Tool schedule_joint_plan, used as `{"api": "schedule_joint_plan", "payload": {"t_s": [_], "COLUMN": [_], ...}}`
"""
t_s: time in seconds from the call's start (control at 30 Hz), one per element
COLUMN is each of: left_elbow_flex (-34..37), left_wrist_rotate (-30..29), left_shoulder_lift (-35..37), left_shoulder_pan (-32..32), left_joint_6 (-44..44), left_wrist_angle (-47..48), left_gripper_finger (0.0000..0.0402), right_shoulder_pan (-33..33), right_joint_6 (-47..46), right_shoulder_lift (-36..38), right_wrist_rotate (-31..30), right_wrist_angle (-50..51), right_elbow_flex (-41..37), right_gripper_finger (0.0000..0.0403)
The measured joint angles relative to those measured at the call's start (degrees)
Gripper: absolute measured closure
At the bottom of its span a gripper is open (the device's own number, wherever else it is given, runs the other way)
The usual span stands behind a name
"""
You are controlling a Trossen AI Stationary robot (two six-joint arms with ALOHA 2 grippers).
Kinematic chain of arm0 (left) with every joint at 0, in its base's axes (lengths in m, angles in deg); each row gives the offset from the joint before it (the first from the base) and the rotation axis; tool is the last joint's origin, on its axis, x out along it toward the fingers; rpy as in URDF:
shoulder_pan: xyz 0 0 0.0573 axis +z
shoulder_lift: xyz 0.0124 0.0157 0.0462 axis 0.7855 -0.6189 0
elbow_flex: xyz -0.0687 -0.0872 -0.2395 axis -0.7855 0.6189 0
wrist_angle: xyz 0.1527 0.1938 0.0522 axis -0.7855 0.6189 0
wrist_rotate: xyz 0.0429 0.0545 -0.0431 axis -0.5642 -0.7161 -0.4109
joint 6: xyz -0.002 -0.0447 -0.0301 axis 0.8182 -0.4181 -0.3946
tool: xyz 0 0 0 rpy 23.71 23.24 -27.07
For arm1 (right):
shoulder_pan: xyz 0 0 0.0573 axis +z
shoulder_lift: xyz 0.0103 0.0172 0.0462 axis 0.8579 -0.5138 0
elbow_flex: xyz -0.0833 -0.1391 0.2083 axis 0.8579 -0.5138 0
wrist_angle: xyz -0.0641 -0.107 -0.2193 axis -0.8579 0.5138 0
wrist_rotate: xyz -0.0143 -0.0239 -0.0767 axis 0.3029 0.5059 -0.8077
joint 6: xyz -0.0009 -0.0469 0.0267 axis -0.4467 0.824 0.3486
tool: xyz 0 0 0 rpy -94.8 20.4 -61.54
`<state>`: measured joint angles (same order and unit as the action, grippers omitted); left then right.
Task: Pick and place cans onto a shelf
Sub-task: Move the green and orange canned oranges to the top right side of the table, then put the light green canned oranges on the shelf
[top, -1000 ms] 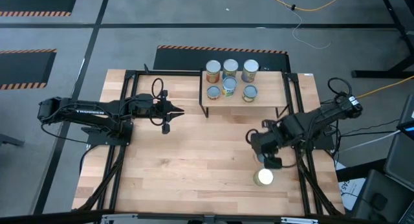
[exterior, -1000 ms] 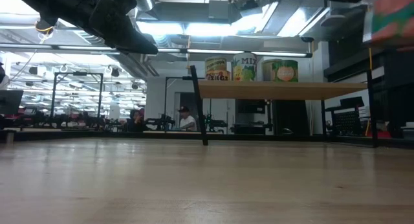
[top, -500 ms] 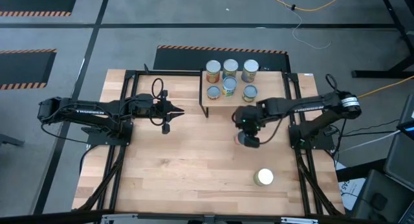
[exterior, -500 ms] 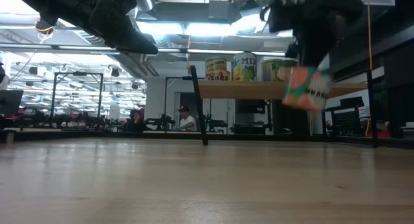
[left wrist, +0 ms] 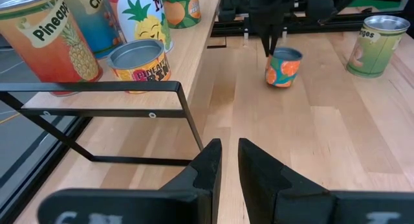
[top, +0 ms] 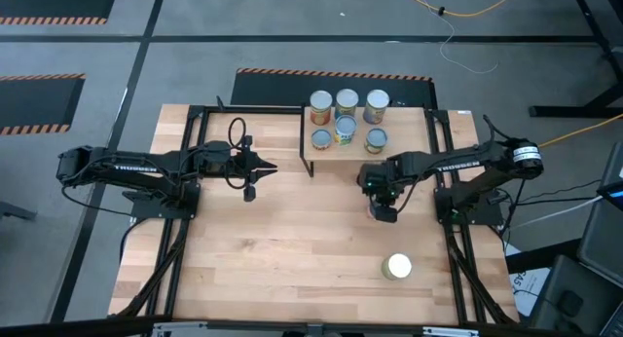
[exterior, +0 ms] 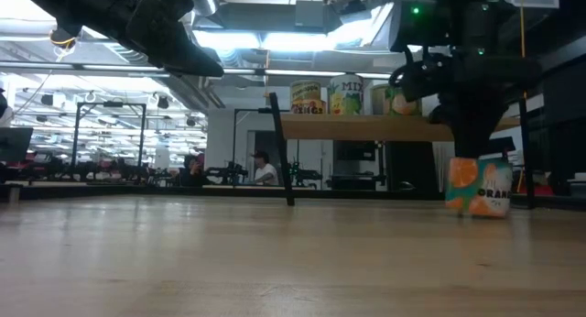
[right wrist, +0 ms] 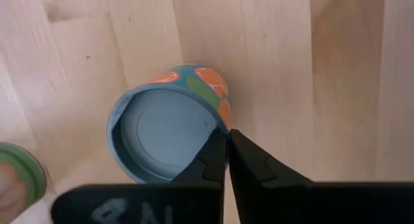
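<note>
My right gripper [top: 381,203] is shut on a small orange-and-teal can [exterior: 478,186] with a blue top [right wrist: 165,136]. The can stands on the table just in front of the shelf [top: 401,134]. It also shows in the left wrist view [left wrist: 283,67]. Several cans [top: 346,105] stand on the shelf's wooden board [exterior: 366,126]. A pale-topped can [top: 396,267] stands on the table near the front right. My left gripper [top: 269,169] is empty, left of the shelf, its fingers almost together [left wrist: 229,160]. My right gripper pinches the can's raised top rim [right wrist: 221,128] at one side, one finger over the recessed top and one outside the wall. The fingers come from above, pointing down. The can stands with its bottom on the table [exterior: 480,213].
The shelf's black frame leg [top: 309,154] stands between the two grippers. The arms' black base frames run along the table's left [top: 180,230] and right [top: 458,249] sides. Bare tabletop [top: 292,240] lies in the middle and toward the near edge.
My right gripper has carried the orange can from near the table's right side toward the shelf and then down. The can hung tilted in the air half a second ago and now stands on the table in front of the shelf.
</note>
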<state>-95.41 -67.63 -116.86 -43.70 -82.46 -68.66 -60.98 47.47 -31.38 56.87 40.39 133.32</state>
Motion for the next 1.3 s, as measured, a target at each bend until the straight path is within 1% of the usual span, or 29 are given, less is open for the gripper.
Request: {"api": "schedule_joint_plan", "payload": {"t_s": [0.47, 0.67, 0.87, 0.97, 1.17, 1.3], "left_elbow_flex": [0.00, 0.00, 0.00, 0.00, 0.00, 0.00], "left_wrist_rotate": [0.01, 0.01, 0.01, -0.01, -0.01, -0.01], "left_shoulder_lift": [0.00, 0.00, 0.00, 0.00, 0.00, 0.00], "left_shoulder_pan": [-0.01, -0.01, -0.01, -0.01, 0.00, 0.00], "left_joint_6": [0.00, 0.00, 0.00, 0.00, 0.00, 0.00], "left_wrist_angle": [0.01, 0.00, 0.01, 0.00, 0.00, 0.00], "left_gripper_finger": [0.0357, 0.0357, 0.0357, 0.0357, 0.0357, 0.0357], "right_shoulder_pan": [0.02, 0.02, 0.02, 0.02, 1.45, 5.30], "right_joint_6": [0.02, 0.04, 0.26, -0.97, -5.18, -9.54], "right_shoulder_lift": [0.00, 0.00, 0.00, 0.00, 0.02, 0.02], "right_wrist_rotate": [-0.02, -0.02, -0.02, -0.02, 0.47, 5.22], "right_wrist_angle": [-0.55, -0.52, 0.14, 3.59, 11.97, 13.80], "right_elbow_flex": [-0.55, -0.55, -0.42, 1.67, 9.37, 12.69], "right_gripper_finger": [0.0358, 0.0337, 0.0334, 0.0334, 0.0334, 0.0334]}}
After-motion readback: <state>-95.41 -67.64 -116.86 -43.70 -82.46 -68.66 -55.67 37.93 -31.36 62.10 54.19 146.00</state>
